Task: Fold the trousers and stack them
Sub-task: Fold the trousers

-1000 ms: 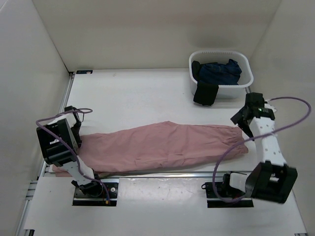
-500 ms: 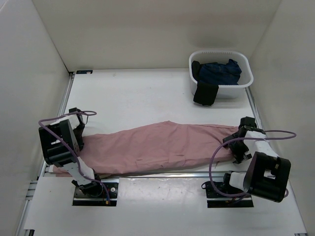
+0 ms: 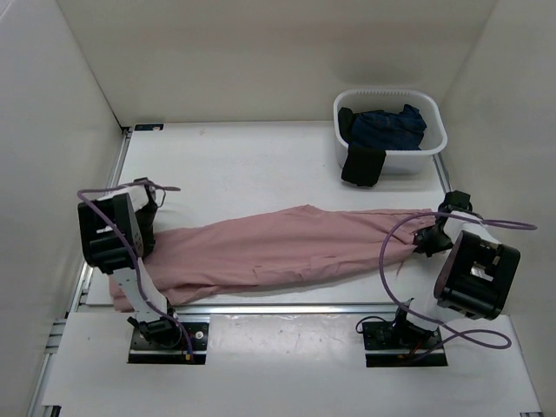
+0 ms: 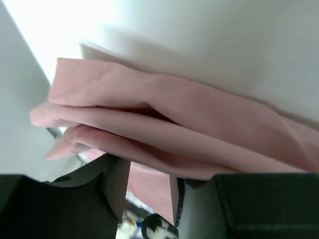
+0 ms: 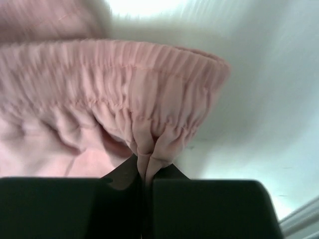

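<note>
The right claw (image 5: 144, 172) dropped and clamped one end of the trousers (image 3: 287, 248). The left claw (image 4: 147, 191) pinched the other end, ready to fold.

The left arm (image 3: 109, 239) stands folded over the left end of the trousers (image 3: 287, 252), and the left gripper (image 4: 149, 191) pinches folded cloth between partly parted fingers. The right arm (image 3: 476, 274) crouches at the trousers' right end, the right gripper (image 5: 144, 172) clamped tight on the gathered elastic edge.
</note>
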`<state>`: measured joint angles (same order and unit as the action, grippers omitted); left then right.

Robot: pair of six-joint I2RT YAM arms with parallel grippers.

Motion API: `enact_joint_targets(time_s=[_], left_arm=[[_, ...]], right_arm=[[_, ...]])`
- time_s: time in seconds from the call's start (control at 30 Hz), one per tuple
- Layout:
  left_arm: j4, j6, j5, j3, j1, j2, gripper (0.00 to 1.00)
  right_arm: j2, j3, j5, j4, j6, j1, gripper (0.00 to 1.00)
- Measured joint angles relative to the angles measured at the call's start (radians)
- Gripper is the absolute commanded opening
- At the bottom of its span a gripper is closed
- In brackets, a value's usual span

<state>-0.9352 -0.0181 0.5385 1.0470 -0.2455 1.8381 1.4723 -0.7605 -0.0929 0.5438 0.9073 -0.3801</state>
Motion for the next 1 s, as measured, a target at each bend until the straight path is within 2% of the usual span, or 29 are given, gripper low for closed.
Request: enact_joint_targets(time_s=[0.2,0.3,0.37,0.5,0.53,0.63,0.7,0.83,0.9,1.0], left_arm=[[-0.011,0.008,-0.078,0.246,0.142,0.129,0.49],[-0.014,0.008,-0.092,0.322,0.204,0.171,0.5],[-0.019,0.007,-0.09,0.341,0.227,0.186,0.5],[-0.033,0.007,-0.076,0.352,0.24,0.201,0.5],[-0.034,0.007,-0.074,0.352,0.241,0.201,0.5],[-0.037,0.007,-0.07,0.354,0.241,0.204,0.5],[-0.04,0.006,-0.066,0.354,0.241,0.207,0.5],[-0.048,0.006,-0.058,0.355,0.241,0.21,0.5],[-0.05,0.006,-0.056,0.355,0.241,0.212,0.5],[-0.051,0.006,-0.054,0.355,0.241,0.212,0.5]], right_arm=[[-0.064,-0.155,-0.232,0.061,-0.116,0.005,0.0],[-0.165,-0.21,-0.365,0.061,-0.181,0.105,0.0],[-0.217,-0.249,-0.476,0.061,-0.213,0.266,0.0],[-0.201,-0.329,-0.693,0.084,-0.224,0.771,0.0],[-0.166,-0.356,-0.736,0.1,-0.214,0.908,0.0],[0.025,-0.49,-0.837,0.166,-0.19,1.203,0.0],[0.197,-0.628,-0.883,0.214,-0.167,1.312,0.0],[0.531,-0.921,-0.936,0.318,-0.094,1.439,0.0],[0.613,-0.963,-0.928,0.351,-0.062,1.476,0.0],[0.641,-0.947,-0.892,0.382,-0.026,1.506,0.0]])
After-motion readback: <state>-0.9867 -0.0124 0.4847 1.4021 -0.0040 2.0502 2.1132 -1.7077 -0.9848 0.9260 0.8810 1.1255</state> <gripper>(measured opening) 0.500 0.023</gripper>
